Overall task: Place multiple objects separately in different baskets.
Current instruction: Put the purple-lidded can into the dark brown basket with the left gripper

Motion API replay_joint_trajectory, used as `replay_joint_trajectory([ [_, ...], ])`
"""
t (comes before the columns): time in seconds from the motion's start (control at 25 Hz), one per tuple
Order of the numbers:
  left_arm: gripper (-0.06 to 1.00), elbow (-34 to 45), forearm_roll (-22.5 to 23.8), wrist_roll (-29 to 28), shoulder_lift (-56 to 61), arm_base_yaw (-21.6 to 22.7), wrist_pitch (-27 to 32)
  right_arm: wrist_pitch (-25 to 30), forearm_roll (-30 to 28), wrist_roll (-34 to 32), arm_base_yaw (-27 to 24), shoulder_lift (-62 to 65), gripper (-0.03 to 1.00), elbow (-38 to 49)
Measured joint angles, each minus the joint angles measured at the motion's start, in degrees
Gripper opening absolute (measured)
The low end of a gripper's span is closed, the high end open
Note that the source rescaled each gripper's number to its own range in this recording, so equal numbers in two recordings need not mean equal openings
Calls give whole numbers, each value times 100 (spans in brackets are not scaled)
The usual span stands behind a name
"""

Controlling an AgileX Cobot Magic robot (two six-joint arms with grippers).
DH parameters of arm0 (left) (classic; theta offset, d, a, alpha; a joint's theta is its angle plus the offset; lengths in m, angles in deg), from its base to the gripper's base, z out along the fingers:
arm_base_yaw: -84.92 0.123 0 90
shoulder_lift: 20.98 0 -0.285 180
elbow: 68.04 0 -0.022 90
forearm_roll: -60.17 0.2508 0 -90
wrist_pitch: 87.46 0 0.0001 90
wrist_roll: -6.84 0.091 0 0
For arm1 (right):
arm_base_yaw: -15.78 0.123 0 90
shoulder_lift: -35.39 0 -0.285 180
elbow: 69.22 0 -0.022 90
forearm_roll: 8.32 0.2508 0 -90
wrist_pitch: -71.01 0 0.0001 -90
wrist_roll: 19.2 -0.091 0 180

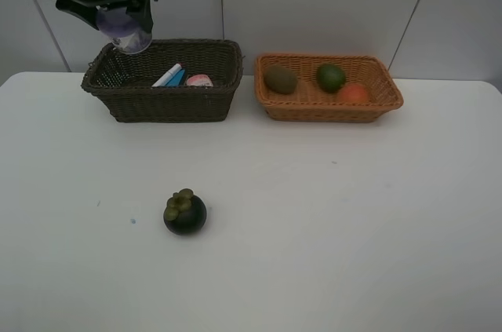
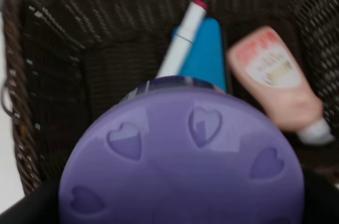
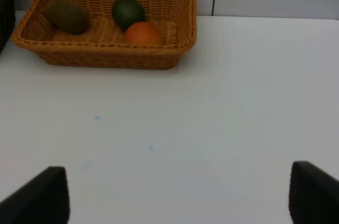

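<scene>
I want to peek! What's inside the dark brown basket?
A white marker, a blue block and a pink bottle. The purple-lidded tub hides the near part.

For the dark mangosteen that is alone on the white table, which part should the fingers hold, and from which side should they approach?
Grip the dark round mangosteen with the green leafy cap across its widest middle, coming straight down from above. It sits upright on the white table with its cap on top and open space all around, so the fingers can probably straddle the cap and close on opposite sides of the smooth body. The cap itself looks too small to hold.
</scene>
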Motion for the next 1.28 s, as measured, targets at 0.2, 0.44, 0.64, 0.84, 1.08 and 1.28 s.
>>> replay_joint_trajectory([
  [0.2, 97, 0, 12, 24, -215, 196, -365, 0, 0, 0, 0, 0, 100, 0],
  [0.44, 97, 0, 41, 195, -886, 325, -1151, 0, 0, 0, 0, 0, 100, 0],
  [0.64, 97, 0, 48, 328, -1289, 353, -1489, 0, 0, 0, 0, 0, 100, 0],
  [0.84, 97, 0, 29, 358, -1400, 353, -1573, 0, 0, 0, 0, 0, 100, 0],
  [1.08, 99, 0, 2, 348, -1400, 353, -1568, 0, 0, 0, 0, 0, 100, 0],
  [1.28, 100, 0, -252, 324, -1400, 353, -1374, 0, 0, 0, 0, 0, 100, 0],
])
